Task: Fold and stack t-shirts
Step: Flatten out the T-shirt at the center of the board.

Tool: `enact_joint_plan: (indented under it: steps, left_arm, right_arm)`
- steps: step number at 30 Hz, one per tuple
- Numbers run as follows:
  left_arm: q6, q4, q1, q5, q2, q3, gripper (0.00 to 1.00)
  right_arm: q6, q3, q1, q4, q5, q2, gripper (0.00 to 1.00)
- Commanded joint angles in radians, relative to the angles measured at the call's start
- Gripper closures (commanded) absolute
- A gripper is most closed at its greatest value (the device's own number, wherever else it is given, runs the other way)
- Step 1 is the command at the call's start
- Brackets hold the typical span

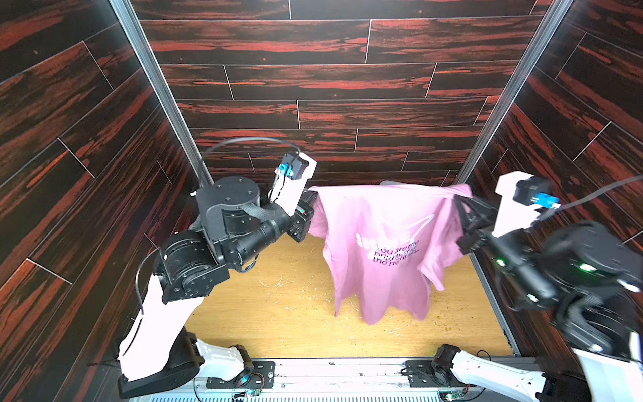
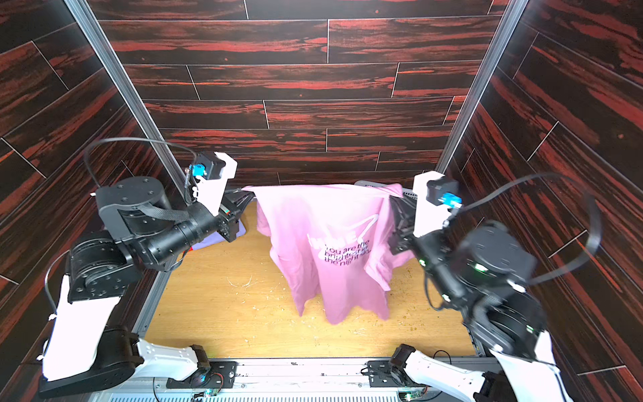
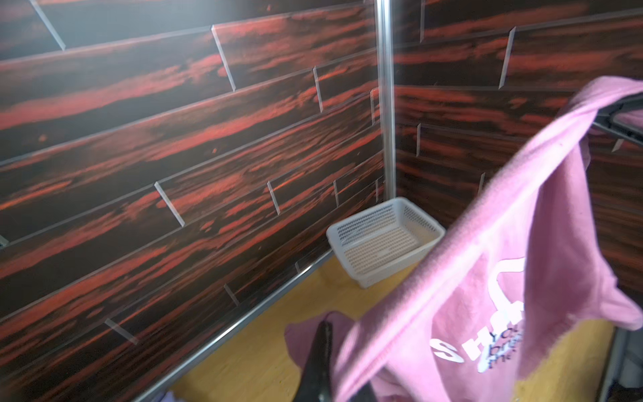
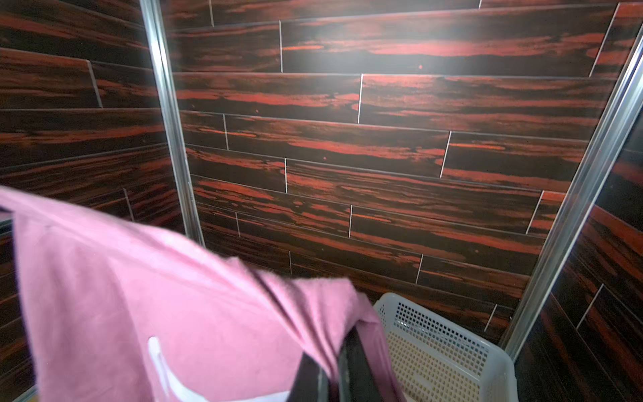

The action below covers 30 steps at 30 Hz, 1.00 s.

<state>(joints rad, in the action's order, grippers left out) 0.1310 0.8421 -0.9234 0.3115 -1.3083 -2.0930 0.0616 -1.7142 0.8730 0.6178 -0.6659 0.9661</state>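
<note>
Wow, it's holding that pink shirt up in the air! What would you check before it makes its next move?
1. Left claw shut on shirt: ok.
2. Right claw shut on shirt: ok.
3. Top edge stretched straight between claws: ok.
4. Hem clear of table: cannot tell.
5. Shirt hanging smooth: not ok, its lower part is creased.
6. Basket out of the way in the far corner: ok.

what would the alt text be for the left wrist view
A pink t-shirt with white and dark lettering hangs stretched in the air. Behind it an empty white perforated basket sits on the wooden table in a corner of dark red plank-patterned walls.
</note>
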Motion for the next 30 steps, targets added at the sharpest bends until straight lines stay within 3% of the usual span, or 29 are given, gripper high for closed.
enact_joint_plan:
  steps: [1, 5, 8, 11, 15, 23, 28, 30]
  left_arm:
    - [-0.014, -0.106, 0.058, 0.313, 0.139, 0.191, 1.00]
    - [-0.076, -0.361, 0.070, 0.499, 0.195, 0.652, 1.00]
    - [-0.214, -0.437, 0.176, 0.444, 0.199, 0.887, 1.00]
    - [-0.307, -0.455, 0.287, 0.373, 0.156, 1.014, 1.00]
    - [-0.316, -0.472, 0.343, 0.376, 0.084, 1.063, 1.00]
    - [-0.384, -0.466, 0.446, 0.377, 0.036, 1.066, 1.00]
    - [-0.439, -0.392, 0.452, 0.342, 0.003, 1.052, 1.00]
    - [-0.452, -0.386, 0.453, 0.331, 0.002, 1.057, 1.00]
  right_arm:
    - [-0.093, 0.138, -0.043, -0.057, -0.333, 0.052, 0.97]
    - [-0.232, 0.394, -0.051, -0.202, -0.247, 0.204, 0.97]
    - [-0.293, 0.511, -0.082, -0.328, -0.177, 0.364, 0.97]
    - [-0.315, 0.521, -0.116, -0.411, -0.108, 0.553, 0.98]
    - [-0.268, 0.440, -0.124, -0.509, -0.096, 0.779, 0.98]
    - [-0.189, 0.022, -0.183, -0.514, 0.041, 1.182, 0.99]
    - [-0.149, -0.506, -0.208, -0.308, 0.114, 1.532, 0.98]
    - [-0.159, -0.704, -0.225, -0.223, 0.160, 1.655, 0.90]
